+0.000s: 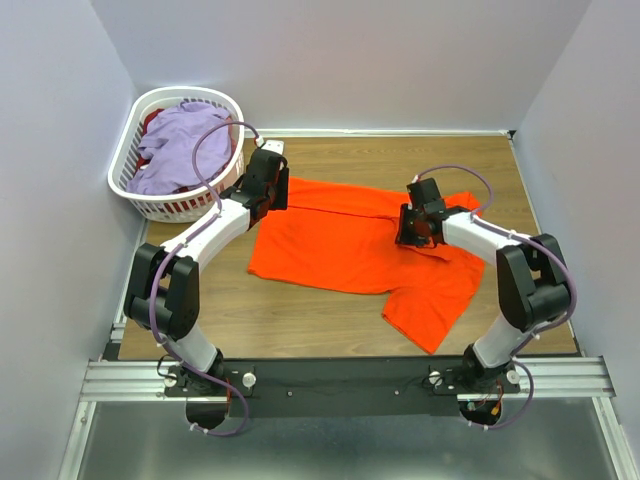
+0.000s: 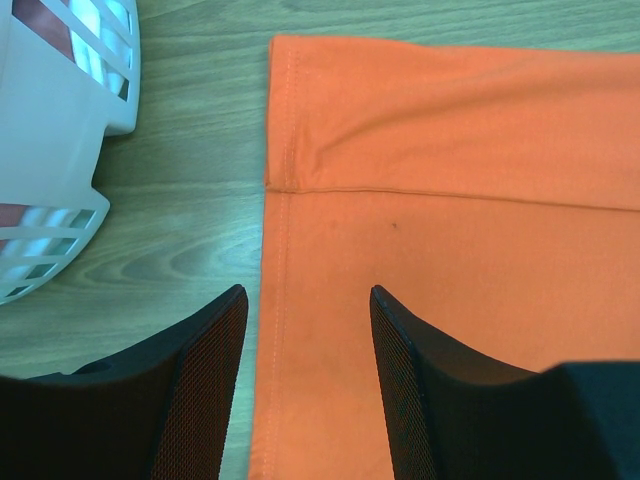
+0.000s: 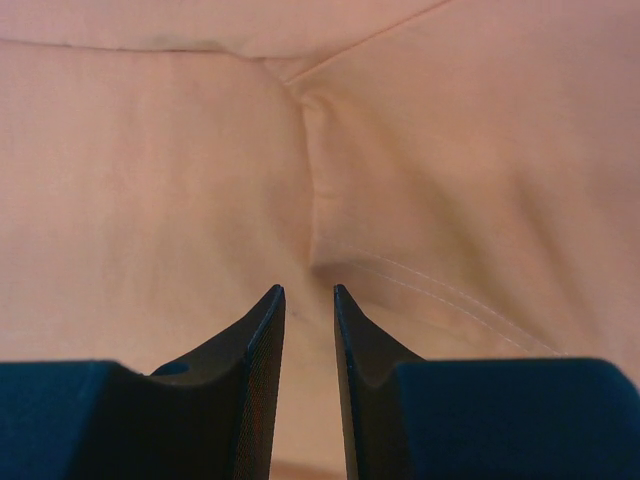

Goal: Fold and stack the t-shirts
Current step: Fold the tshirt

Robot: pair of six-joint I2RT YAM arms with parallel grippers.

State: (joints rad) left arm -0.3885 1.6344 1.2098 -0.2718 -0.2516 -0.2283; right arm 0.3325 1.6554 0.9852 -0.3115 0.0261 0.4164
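Note:
A bright orange t-shirt lies spread on the wooden table, one sleeve trailing toward the near right. My left gripper is at its far left corner. In the left wrist view the left gripper is open, its jaws straddling the hemmed edge of the orange shirt. My right gripper is low over the shirt's right side near a sleeve. In the right wrist view the right gripper has its jaws a narrow gap apart over the cloth and a seam. A lavender t-shirt lies in the basket.
A white slotted laundry basket stands at the far left corner, close to my left gripper; it also shows in the left wrist view. Some red cloth lies in it. Walls enclose the table at back and sides.

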